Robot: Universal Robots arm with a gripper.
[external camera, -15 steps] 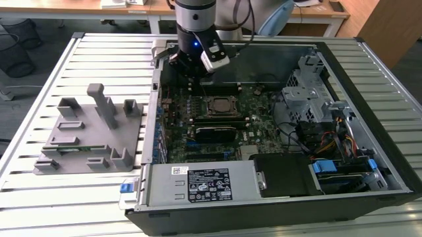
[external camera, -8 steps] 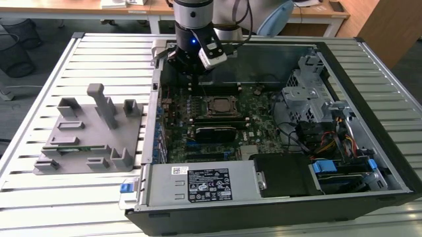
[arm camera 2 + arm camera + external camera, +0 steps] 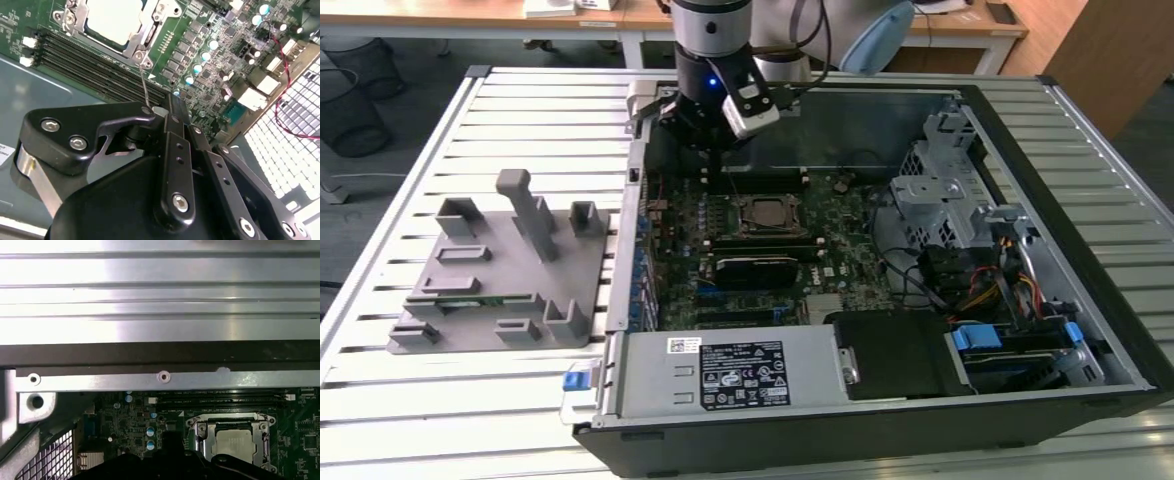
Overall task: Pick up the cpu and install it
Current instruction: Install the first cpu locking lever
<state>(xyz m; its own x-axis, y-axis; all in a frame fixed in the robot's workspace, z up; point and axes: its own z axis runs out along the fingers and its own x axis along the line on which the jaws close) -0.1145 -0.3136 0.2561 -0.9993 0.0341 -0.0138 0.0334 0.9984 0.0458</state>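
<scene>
1. The cpu (image 3: pixel 114 19) already sits in the socket (image 3: pixel 762 214) on the board, its pale top bare inside the metal frame.
2. The gripper (image 3: pixel 159 111) hangs over the memory slots (image 3: pixel 95 65) just beside the socket, fingers together around nothing.
3. A judgement: keep clear of the socket's thin lever (image 3: pixel 144 86), which stands near the fingertips.
4. The case (image 3: pixel 1067 110) holds board, drive cage and cables; the grey holder (image 3: pixel 500 270) lies outside it, well apart from the socket.

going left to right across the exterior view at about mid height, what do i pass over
Slatted table → grey plastic holder block → motherboard → socket frame with the cpu seated in it → grey metal drive cage → bundle of coloured cables → the case's wall at the exterior view's right.
</scene>
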